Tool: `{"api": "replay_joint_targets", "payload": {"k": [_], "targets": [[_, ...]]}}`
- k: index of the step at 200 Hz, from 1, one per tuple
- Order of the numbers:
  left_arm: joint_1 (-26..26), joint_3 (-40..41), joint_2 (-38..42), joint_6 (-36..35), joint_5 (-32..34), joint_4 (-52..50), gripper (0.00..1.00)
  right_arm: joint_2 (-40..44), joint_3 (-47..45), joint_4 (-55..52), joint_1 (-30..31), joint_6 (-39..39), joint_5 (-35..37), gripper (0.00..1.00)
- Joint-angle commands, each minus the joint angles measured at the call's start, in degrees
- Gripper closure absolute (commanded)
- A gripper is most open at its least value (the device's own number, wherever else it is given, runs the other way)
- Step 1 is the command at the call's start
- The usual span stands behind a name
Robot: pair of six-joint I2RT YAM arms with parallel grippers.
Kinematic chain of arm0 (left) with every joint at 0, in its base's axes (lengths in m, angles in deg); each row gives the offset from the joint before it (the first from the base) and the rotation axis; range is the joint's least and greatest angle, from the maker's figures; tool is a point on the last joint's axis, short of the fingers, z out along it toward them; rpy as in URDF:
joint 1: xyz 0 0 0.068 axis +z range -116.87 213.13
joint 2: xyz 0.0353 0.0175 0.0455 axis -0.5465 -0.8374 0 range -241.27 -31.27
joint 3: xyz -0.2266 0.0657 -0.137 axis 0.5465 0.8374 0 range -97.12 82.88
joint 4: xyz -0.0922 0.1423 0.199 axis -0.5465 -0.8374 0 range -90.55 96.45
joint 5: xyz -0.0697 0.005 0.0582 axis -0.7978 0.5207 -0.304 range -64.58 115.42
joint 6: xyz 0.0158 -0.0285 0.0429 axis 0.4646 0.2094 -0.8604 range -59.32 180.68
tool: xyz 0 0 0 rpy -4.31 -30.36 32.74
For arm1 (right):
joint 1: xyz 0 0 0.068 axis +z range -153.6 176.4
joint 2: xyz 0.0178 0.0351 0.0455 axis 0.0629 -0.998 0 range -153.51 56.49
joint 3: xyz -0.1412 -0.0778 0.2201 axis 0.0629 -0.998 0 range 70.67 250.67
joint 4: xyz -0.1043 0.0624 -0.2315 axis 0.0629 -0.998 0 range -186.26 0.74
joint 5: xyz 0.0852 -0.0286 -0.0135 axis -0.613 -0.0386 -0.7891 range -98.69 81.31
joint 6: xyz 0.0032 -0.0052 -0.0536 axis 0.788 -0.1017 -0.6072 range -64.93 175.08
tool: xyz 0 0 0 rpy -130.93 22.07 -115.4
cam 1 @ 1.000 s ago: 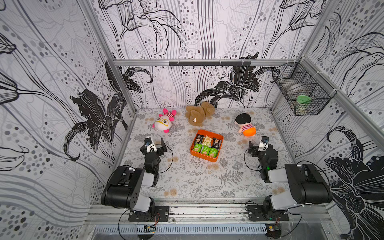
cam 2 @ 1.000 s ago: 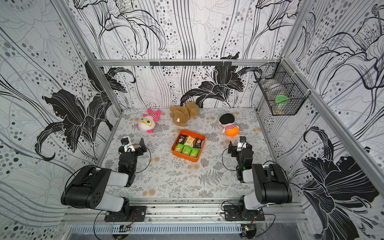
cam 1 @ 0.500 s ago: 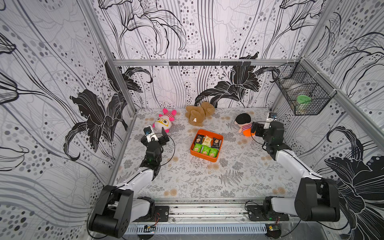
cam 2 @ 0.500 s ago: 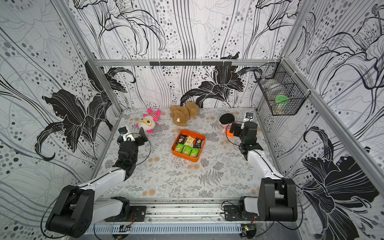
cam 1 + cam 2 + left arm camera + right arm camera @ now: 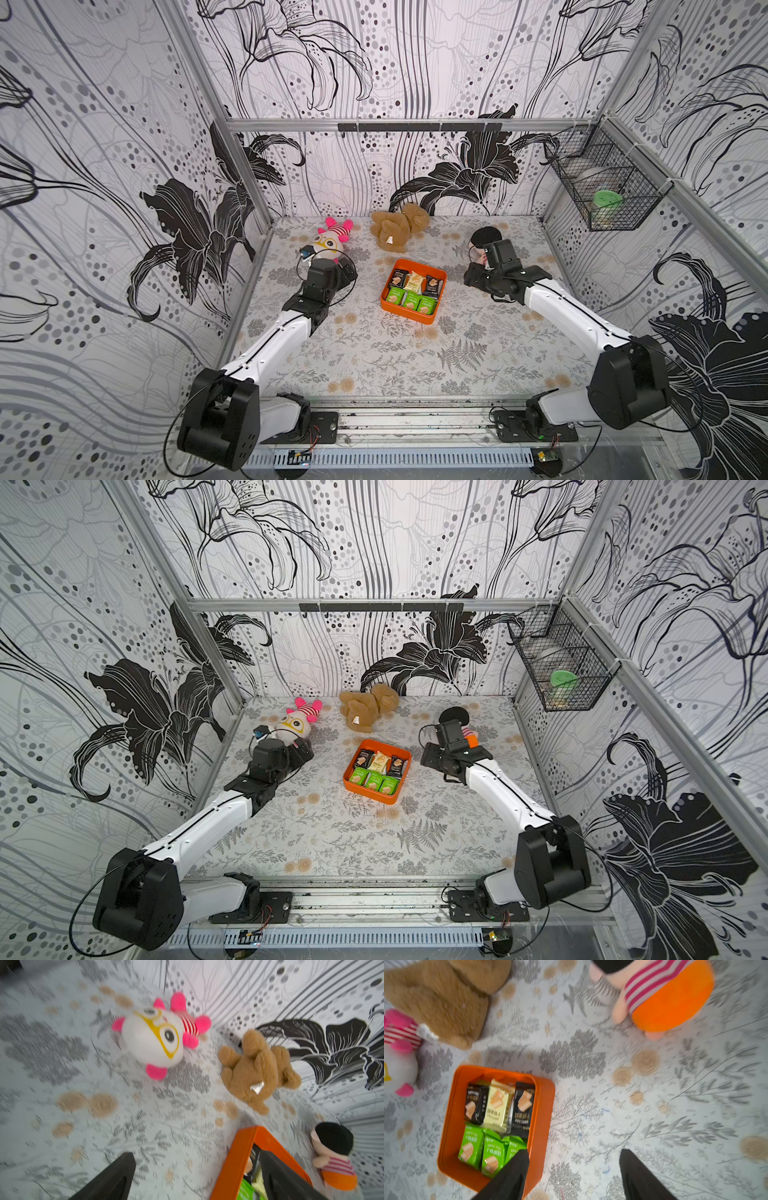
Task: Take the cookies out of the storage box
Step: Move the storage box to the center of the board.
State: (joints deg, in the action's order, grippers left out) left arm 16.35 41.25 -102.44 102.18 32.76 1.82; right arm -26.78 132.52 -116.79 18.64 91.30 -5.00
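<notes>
The orange storage box (image 5: 409, 316) (image 5: 370, 794) sits mid-table, holding several cookies (image 5: 414, 291) (image 5: 376, 771) in black, cream and green wrappers. My left gripper (image 5: 347, 270) (image 5: 306, 750) hovers to the box's left, open and empty. In the left wrist view the gripper (image 5: 195, 1153) has one finger in front of the box rim (image 5: 232, 1163). My right gripper (image 5: 471, 276) (image 5: 428, 757) hovers to the box's right, open. In the right wrist view the gripper (image 5: 574, 1152) has bare table between its fingers, and one finger overlaps the box's corner beside the green cookies (image 5: 492, 1153).
Three plush toys lie behind the box: a pink-and-white one (image 5: 330, 243), a brown bear (image 5: 397, 224), and a black-haired doll (image 5: 484, 237) partly hidden by my right arm. A black wire basket (image 5: 606, 195) hangs on the right wall.
Both arms have stretched out from their folded pose near the front rail. The left reached the box's left side. The right swung from the doll toward the box, its jaws narrowing somewhat.
</notes>
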Motion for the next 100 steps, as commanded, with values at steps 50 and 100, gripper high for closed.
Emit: {"api": "replay_joint_targets", "payload": {"k": [50,100], "targets": [[-1.95,2.61,-0.75,4.22,-8.02,-4.79,0.03,-18.14,14.88,-7.79,8.78,7.83,1.41,0.51],[-1.95,7.46,5.83,3.35,-4.55,-6.86,0.03,-25.50,23.56,-14.09,8.82,8.20,6.43,0.56]]}}
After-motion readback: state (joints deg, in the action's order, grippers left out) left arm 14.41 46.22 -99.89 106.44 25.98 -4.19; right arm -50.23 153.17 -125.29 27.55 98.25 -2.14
